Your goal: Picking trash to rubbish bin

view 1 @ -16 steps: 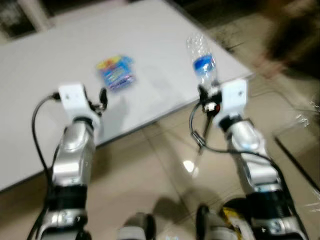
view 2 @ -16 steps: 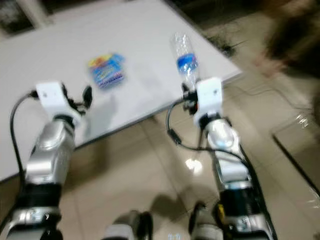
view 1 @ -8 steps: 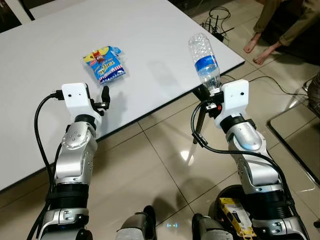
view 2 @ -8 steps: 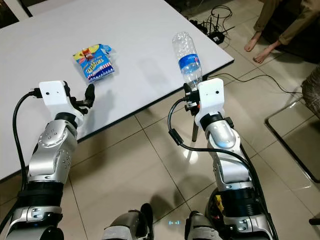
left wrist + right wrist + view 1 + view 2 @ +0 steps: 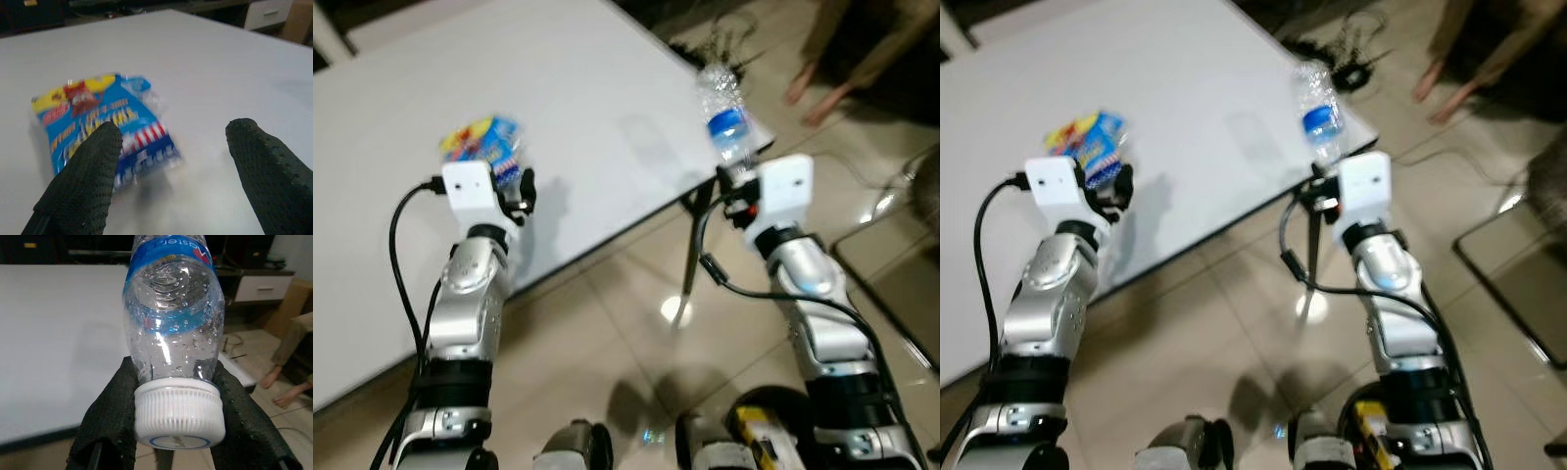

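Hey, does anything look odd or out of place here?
One thing: the right hand grips the clear plastic water bottle with the blue label upside down, by its neck, white cap toward the wrist. The bottle is empty apart from droplets.

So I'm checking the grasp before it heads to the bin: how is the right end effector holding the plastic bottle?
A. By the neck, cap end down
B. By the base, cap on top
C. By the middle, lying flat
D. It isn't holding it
A: the right end effector clamps the plastic bottle just above its white cap, cap end down.
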### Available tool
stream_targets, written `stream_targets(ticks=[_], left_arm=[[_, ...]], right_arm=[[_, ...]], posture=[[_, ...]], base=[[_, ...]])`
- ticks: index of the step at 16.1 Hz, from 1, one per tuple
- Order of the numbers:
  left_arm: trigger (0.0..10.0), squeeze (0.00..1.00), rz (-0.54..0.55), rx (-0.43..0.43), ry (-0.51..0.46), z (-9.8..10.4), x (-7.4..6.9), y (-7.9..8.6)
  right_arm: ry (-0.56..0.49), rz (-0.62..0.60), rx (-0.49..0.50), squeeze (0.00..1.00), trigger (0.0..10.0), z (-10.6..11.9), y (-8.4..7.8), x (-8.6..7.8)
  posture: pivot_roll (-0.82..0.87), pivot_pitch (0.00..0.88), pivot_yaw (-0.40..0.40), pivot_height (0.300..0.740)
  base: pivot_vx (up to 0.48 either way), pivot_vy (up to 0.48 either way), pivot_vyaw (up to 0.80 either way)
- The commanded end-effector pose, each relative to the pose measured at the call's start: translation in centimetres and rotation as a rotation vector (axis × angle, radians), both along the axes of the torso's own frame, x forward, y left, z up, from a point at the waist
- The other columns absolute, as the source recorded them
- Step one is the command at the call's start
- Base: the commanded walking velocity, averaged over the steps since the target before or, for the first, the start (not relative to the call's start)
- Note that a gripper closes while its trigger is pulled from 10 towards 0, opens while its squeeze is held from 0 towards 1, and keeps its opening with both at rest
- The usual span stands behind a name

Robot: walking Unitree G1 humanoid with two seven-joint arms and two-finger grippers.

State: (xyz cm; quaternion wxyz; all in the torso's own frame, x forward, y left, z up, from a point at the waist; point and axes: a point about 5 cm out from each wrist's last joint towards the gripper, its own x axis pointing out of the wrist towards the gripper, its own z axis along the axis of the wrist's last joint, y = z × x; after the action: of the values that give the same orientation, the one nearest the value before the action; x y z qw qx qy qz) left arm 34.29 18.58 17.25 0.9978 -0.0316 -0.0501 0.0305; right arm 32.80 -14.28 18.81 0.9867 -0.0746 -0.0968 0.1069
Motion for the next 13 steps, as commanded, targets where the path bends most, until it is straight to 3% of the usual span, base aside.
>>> stream_targets(ticks=[1, 6, 13], left_arm=[[10.0, 0.0, 0.035, 0.01, 0.015, -0.37, -0.28, 1.24], [10.0, 0.0, 0.04, 0.005, 0.021, -0.46, -0.3, 1.22], [10.0, 0.0, 0.048, -0.003, 0.02, -0.58, -0.4, 1.08]], right_arm=[[0.005, 0.037, -0.001, 0.0, 10.0, -0.16, 1.17, -0.26], [0.009, 0.036, -0.004, 0.0, 10.0, -0.27, 1.14, -0.27], [0.012, 0.037, -0.01, 0.0, 10.0, -0.34, 1.12, -0.35]], posture=[[-0.1, 0.237, 0.095, 0.74], [-0.1, 0.241, 0.096, 0.74], [-0.1, 0.244, 0.094, 0.74]], base=[[0.439, 0.0, 0.0], [0.424, 0.0, 0.0], [0.0, 0.0, 0.0]])
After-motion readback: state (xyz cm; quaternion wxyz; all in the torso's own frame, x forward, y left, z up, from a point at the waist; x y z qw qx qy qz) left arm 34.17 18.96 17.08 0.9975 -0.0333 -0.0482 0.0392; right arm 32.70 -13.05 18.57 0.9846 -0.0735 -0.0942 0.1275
